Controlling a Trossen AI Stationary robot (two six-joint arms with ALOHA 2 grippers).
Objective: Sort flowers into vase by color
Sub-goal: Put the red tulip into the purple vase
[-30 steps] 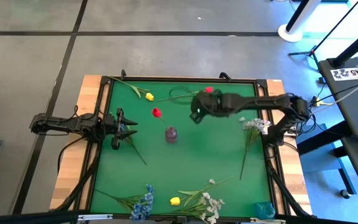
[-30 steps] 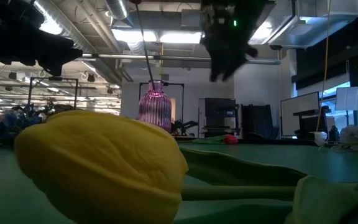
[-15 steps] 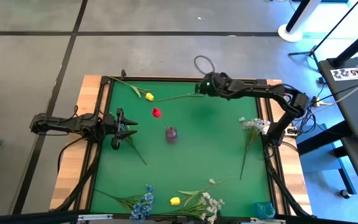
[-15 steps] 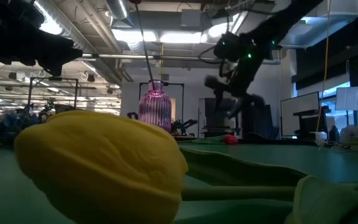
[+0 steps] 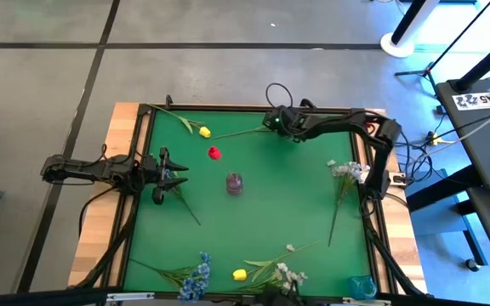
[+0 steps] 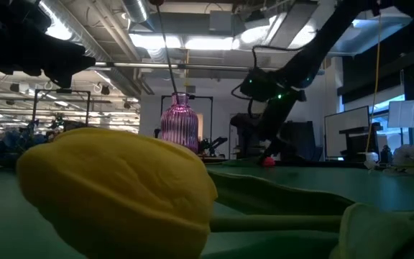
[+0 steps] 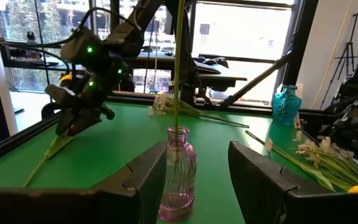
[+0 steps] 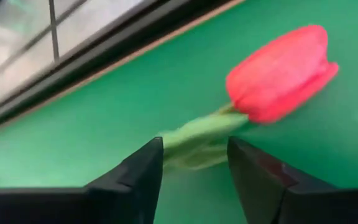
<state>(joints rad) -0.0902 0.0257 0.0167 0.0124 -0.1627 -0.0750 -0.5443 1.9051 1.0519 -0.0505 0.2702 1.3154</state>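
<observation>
A red tulip lies on the green mat by the table's far edge. My right gripper slants down over it, open, with a finger on each side of the green leaf just below the bud. The high view shows this gripper covering the bud. A purple glass vase stands mid-table with another red tulip in it. My left gripper waits open and level at the table's left, pointing at the vase. My right gripper has its fingers on either side of the leaf below the red bud, coming from above at a slant and lying across the stem. I cannot tell whether they touch it. The tulip lies flat on the mat.
A yellow tulip lies at the far left. Along the near edge lie a blue spray, a yellow tulip and white sprays. Another white spray lies at the right, and a teal vase stands in the near right corner.
My right gripper has swung from above the table's middle toward the far edge, come down onto the red tulip lying there, and rolled its wrist on the way. The flowers and the vase have stayed where they were.
</observation>
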